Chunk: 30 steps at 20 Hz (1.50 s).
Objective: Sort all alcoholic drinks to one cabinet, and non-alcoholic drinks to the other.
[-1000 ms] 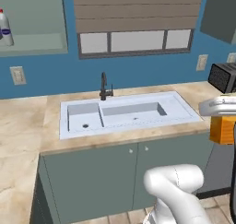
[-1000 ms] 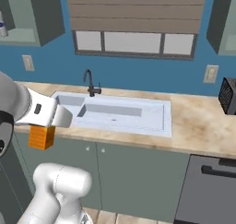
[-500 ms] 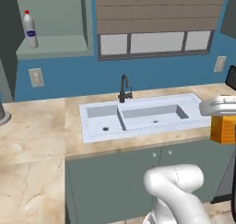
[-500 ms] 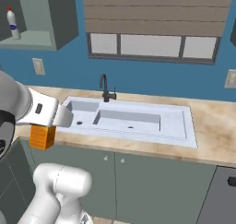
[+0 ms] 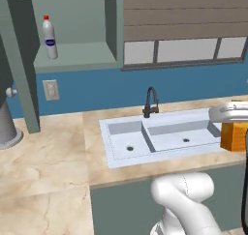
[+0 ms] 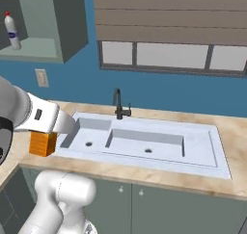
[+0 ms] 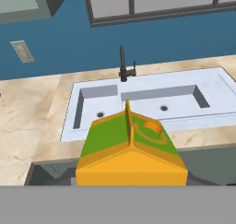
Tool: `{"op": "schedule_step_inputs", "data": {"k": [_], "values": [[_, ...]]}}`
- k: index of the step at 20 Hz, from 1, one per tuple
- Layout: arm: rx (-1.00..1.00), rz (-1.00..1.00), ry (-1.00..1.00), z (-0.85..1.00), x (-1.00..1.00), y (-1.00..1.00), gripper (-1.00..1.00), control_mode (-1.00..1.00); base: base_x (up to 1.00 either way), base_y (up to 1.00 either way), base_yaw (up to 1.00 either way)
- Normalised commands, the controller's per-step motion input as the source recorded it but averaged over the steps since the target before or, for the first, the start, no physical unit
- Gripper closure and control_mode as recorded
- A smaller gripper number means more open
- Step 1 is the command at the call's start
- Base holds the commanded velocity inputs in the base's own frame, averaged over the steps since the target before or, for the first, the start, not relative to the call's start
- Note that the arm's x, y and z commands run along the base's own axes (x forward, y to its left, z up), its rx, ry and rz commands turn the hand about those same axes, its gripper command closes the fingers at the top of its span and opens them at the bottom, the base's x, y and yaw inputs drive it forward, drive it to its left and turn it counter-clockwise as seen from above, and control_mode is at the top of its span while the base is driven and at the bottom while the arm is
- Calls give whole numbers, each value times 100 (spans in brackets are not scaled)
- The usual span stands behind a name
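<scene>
1. Orange carton sits nearest the hand camera, gabled green-and-orange top facing the lens; it shows at the arm's end in the left base view and the right base view.
2. Gripper is clamped on the carton, which hangs in the air at the counter's front edge; the finger tips themselves are hidden behind it.
3. Beyond: white double sink set in the beige counter, dark faucet at its back rim.
4. Wall outlet on the blue wall.
5. Farthest: open upper cabinet; white bottle with red cap stands upright on its shelf, left of centre.
</scene>
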Motion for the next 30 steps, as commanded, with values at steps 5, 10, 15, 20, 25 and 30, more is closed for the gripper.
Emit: {"op": "schedule_step_inputs", "data": {"k": [5, 10, 15, 20, 25, 30], "values": [[0, 0, 0, 0, 0, 0, 100, 100, 73, 38, 0], [0, 0, 0, 0, 0, 0, 100, 100, 70, 50, 0], [0, 0, 0, 0, 0, 0, 100, 100, 46, 73, 0], [0, 0, 0, 0, 0, 0, 100, 100, 8, 90, 13], [0, 0, 0, 0, 0, 0, 100, 100, 0, 88, 17], [0, 7, 0, 0, 0, 48, 100, -100, 0, 34, 6]]}}
